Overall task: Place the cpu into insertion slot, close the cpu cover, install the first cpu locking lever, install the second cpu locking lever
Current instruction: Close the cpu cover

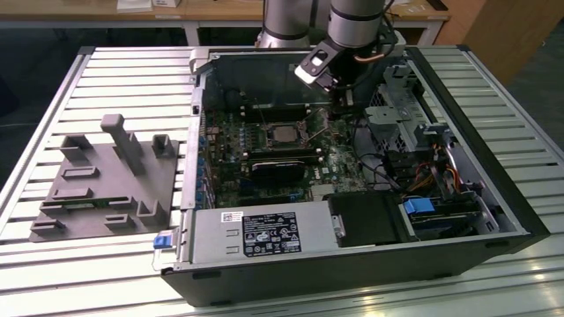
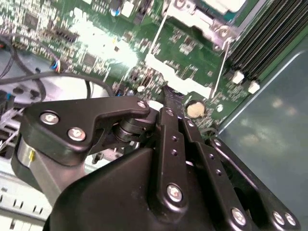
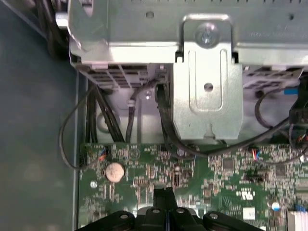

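Note:
In the exterior view the cpu (image 1: 284, 135) lies flat in the insertion slot (image 1: 267, 141) at the middle of the green motherboard, its silver-grey top showing. In the second wrist view the silvery cpu cover (image 2: 191, 18) stands open, tipped away from the chip, and a thin wire locking lever (image 2: 220, 62) runs from the socket's corner toward the board's edge. My gripper (image 1: 345, 104) hangs over the board on the exterior view's right of the socket. Its black fingertips (image 3: 163, 196) are pressed together just above the board with nothing between them, near a coin battery (image 2: 194, 110).
A silver drive cage (image 3: 207, 82) and black cables (image 3: 166, 120) stand close beyond the fingertips. Memory sticks (image 2: 269, 43) lie beside the socket. A power supply (image 1: 255, 234) closes the case's near side. A grey fixture plate (image 1: 102, 178) sits on the table at the exterior view's left.

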